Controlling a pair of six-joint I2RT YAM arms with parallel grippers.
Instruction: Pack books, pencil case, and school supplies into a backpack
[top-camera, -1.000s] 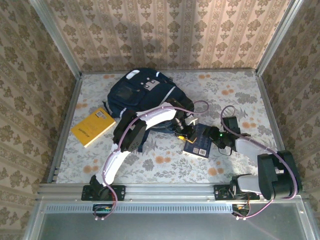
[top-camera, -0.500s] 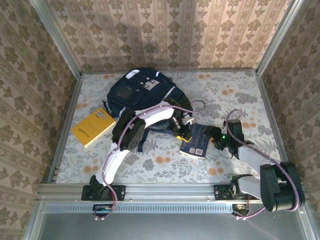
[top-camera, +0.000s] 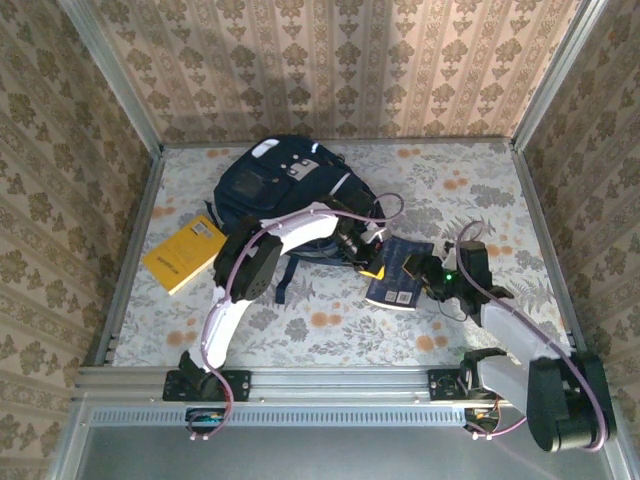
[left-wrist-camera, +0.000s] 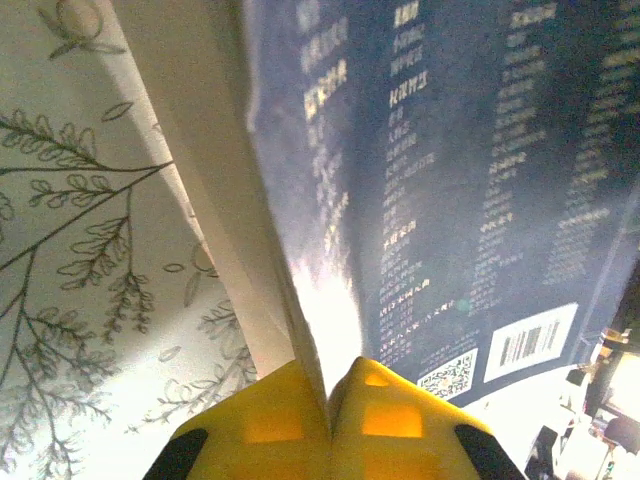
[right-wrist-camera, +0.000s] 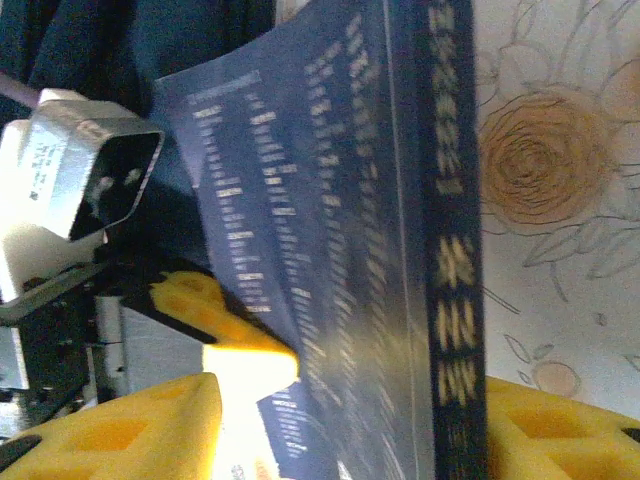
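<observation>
Two grippers are set on the navy book (top-camera: 402, 275) at mid-table. The right gripper (right-wrist-camera: 350, 400) is spread astride its spine (right-wrist-camera: 455, 250), whose lettering is blurred. The left gripper (left-wrist-camera: 328, 395) is pinched on the lifted cover (left-wrist-camera: 450, 180), where a barcode (left-wrist-camera: 528, 343) and QR code (left-wrist-camera: 447, 380) are printed. Beyond, the yellow book (top-camera: 188, 252) and backpack (top-camera: 270, 185) are seen.

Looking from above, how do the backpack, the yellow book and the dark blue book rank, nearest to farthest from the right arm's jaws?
1. The dark blue book: its edge sits between the jaws of the right gripper.
2. The backpack: farther left and toward the back wall.
3. The yellow book: farthest, far left, beyond the backpack.
</observation>
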